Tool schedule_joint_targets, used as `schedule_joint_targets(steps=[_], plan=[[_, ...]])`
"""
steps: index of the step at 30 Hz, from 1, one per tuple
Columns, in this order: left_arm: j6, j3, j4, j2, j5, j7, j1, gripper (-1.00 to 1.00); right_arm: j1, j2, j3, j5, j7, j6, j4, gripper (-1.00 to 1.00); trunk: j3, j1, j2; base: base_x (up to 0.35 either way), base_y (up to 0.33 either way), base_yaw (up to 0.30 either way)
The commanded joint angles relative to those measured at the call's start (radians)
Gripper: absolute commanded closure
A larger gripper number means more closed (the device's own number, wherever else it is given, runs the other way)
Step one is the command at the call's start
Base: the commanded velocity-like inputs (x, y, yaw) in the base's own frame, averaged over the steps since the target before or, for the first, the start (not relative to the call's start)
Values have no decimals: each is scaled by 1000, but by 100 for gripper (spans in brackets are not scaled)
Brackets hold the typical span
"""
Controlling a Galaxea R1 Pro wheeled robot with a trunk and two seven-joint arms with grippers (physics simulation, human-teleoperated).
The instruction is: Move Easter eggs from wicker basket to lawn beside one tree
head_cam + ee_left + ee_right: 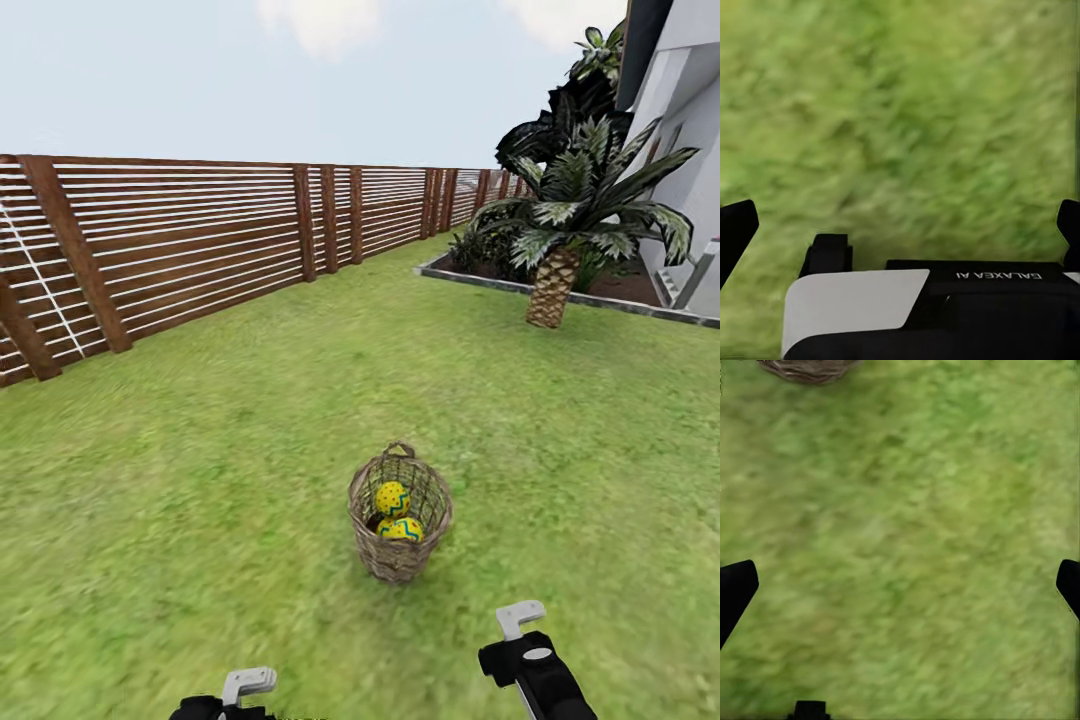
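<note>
The wicker basket [399, 518] stands upright on the lawn [250, 450], well away from the wooden fence [200, 240] and the palm [560, 230]. Two Easter eggs [392, 498] show inside it, one above the other; a third cannot be made out. The left pincer [900, 225] and right pincer [900, 585] both hang spread wide over bare grass, holding nothing, the right nearer the basket.
</note>
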Motion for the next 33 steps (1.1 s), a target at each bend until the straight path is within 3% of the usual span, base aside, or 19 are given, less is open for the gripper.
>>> schedule_joint_targets(steps=[1, 33], plan=[[6, 3, -1, -1, 7, 0, 0, -100, 0, -1, 3, 6, 0, 6, -1, -100, -1, 0, -1, 0, -295, 293], [5, 3, 1, -6, 7, -1, 0, -100, 0, -1, 3, 6, 0, 0, 19, -100, -1, 0, -1, 0, -295, 293]])
